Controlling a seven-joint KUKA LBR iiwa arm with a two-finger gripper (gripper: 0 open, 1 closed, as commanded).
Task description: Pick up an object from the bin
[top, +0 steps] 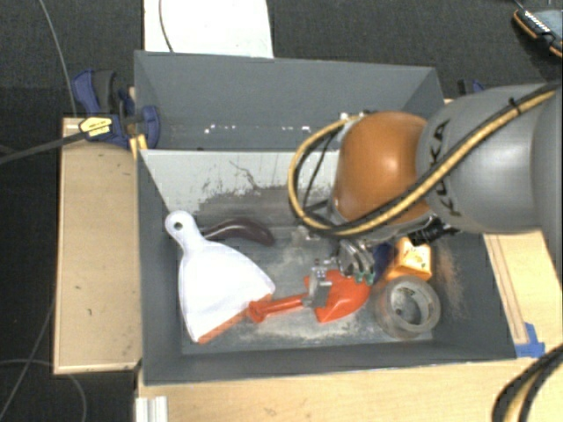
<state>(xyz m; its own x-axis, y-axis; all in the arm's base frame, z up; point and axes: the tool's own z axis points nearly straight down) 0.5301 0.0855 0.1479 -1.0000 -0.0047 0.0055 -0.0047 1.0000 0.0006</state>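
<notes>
You are looking at an orange-red scoop-like tool [345, 299] lying at the front middle of the bin [264, 104], its handle reaching toward a white dustpan [215, 280]. The jaws are hanging right over its head, and you cannot tell whether they are spread or pressed together. A grey tape roll [406, 306] is sitting just beside it.

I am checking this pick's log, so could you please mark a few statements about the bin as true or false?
1. The white scoop lies in the left part of the bin. True.
2. The roll of tape lies against the left wall. False: it lies at the right, near the front.
3. The hand is over the orange-red thing at the middle front. True.
4. The dark purple thing lies on top of the roll of tape. False: it lies behind the scoop, apart from the roll.
</notes>
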